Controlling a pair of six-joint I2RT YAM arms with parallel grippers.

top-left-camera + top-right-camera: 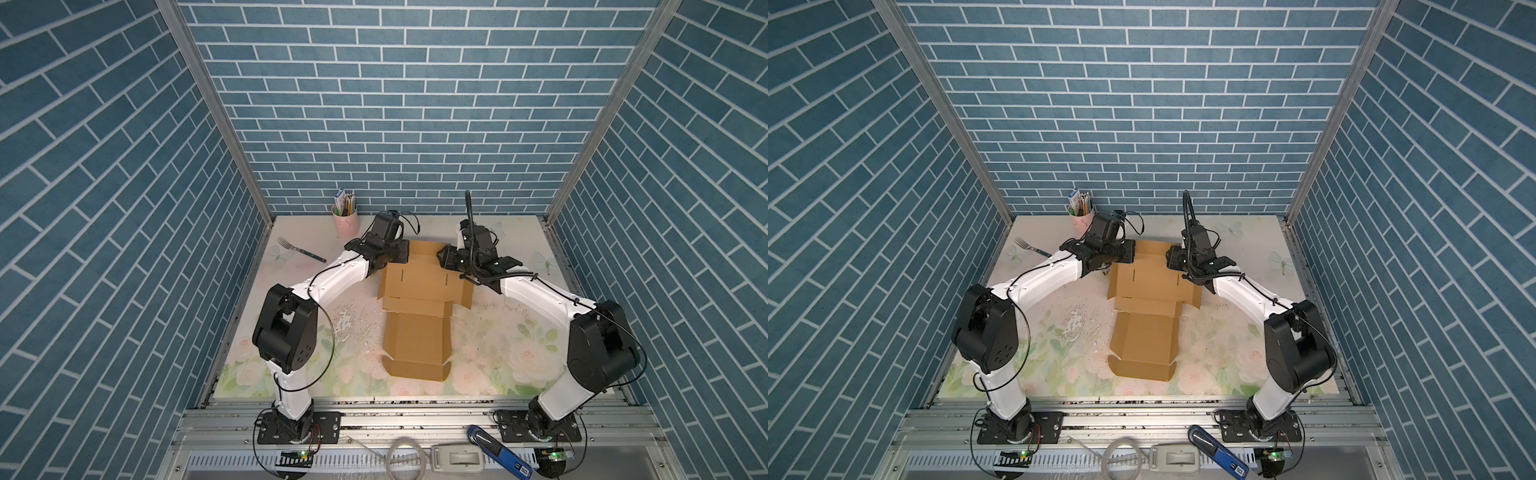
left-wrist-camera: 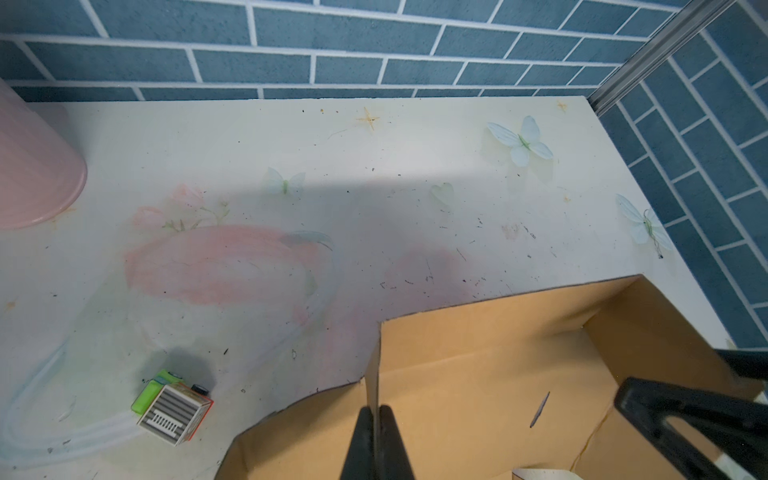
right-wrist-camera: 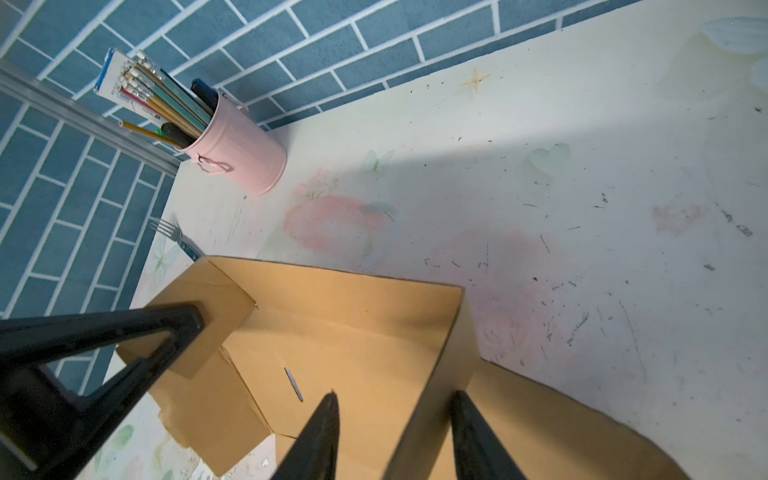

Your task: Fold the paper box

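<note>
1. Paper box [image 1: 415, 332] [image 1: 1144, 332]: plain brown kraft, die-cut, unprinted. It is lying lengthwise down the middle of the surface [image 1: 519, 249], with one end sitting close to the near edge and the other reaching toward the far edge. The near panels are lying mostly flat. At the far end both side flaps are standing up from the sheet.

2. Left hand [image 2: 376, 411]: I am pinching the raised left flap of the paper box [image 2: 478, 374] by its edge. My fingers are pressing fully together on the cardboard.

3. Right hand [image 3: 392, 397]: I am holding it partly open, astride the raised right flap. One finger is sitting inside the flap, clear of it, and the other is sitting just outside it. I am gripping nothing with it.

4. Pencil cup [image 1: 345, 220]: pink, upright, holding pencils. It is standing at the far edge, left of the middle.

5. Fork [image 1: 300, 249]: it is lying flat near the left edge, toward the far left corner.

6. Cube [image 2: 174, 415]: small, with a striped print and a green piece beside it. It is resting on the surface near the box's left flap and is showing only in the left wrist view.
</note>
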